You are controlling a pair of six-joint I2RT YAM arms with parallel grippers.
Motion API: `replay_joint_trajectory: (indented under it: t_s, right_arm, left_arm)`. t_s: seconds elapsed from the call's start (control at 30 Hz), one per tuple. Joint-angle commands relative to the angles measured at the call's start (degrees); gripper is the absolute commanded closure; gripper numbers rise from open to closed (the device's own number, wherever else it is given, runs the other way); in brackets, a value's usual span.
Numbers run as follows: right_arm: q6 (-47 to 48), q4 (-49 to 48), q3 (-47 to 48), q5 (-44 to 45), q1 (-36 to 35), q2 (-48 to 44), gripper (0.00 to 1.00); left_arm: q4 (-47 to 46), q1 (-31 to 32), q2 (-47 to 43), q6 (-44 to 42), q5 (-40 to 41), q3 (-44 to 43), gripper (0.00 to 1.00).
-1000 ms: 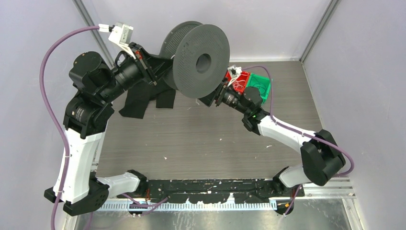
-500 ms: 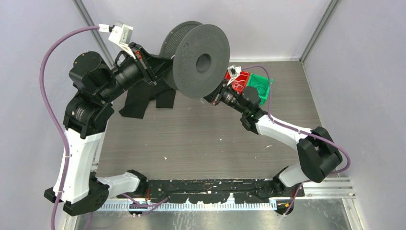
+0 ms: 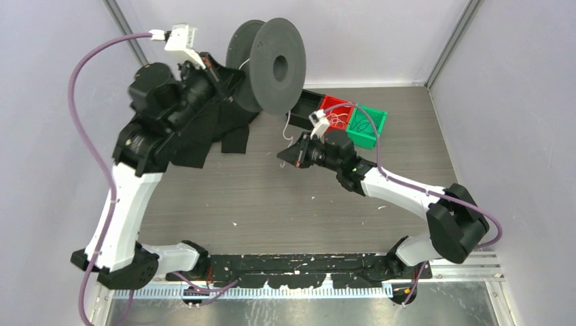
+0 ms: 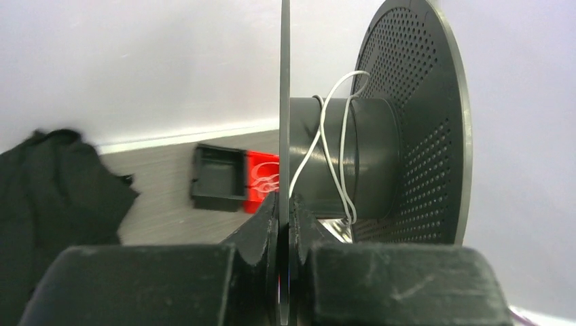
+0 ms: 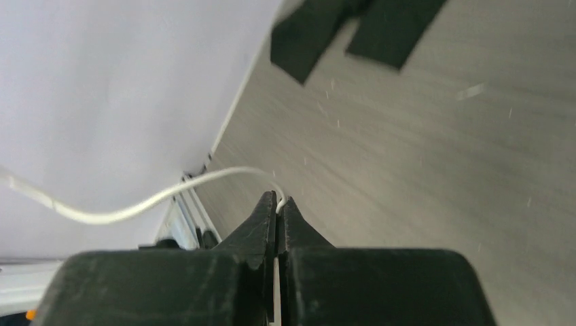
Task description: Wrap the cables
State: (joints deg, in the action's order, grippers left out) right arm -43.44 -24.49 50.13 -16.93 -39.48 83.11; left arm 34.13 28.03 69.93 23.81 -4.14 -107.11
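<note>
- Winding looks barely begun; one white cable (image 4: pixel 331 146) makes only a couple of loose turns round the hub of the grey spool (image 3: pixel 289 47); most of the hub is bare
- Spool held aloft by the left gripper (image 4: pixel 284 207); jaws clamped tight on the thin rim of the spool's near flange; axis roughly level
- Below the spool and slightly to its right sits the right gripper (image 5: pixel 278 207); jaws pressed together, pinching the white cable at the very tips; from there the strand arcs away slack
- Left to do, as I judge it: take up that slack, lay the remaining length round the hub, secure the tail; then the spare cables (image 3: pixel 337 121) curled in the red bin (image 3: pixel 331 104)
- Right of the spool, in a row: black bin (image 3: pixel 306 100), the red bin, green bin (image 3: pixel 370 139); the green one holds thin wires, too small to sort by colour
- Under and left of the spool: black cloth (image 3: pixel 204 139), bunched
- In the way: the spool's wide flanges leave only a narrow channel for feeding the strand; loose turns could slide off the hub if tension drops
</note>
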Motion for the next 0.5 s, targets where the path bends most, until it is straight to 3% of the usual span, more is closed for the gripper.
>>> replay_joint_trajectory:
  t_s: [0.0, 0.23, 0.47]
  right_arm:
    - [5.14, 20.93, 1.78, 9.73, -6.55, -7.5, 0.99]
    - [14.2, 42.97, 15.34, 13.76, -15.32, -9.93, 1.0]
    - [30.09, 61.11, 35.35, 12.75, -15.54, -7.22, 0.99]
  left_arm:
    - [-9.96, 0.01, 4.38, 1.19, 18.51, 4.05, 1.0]
    - [-10.6, 3.39, 11.26, -5.97, 27.58, 7.54, 1.0]
    - [-9.73, 4.45, 9.8, -14.6, 18.45, 14.1, 1.0]
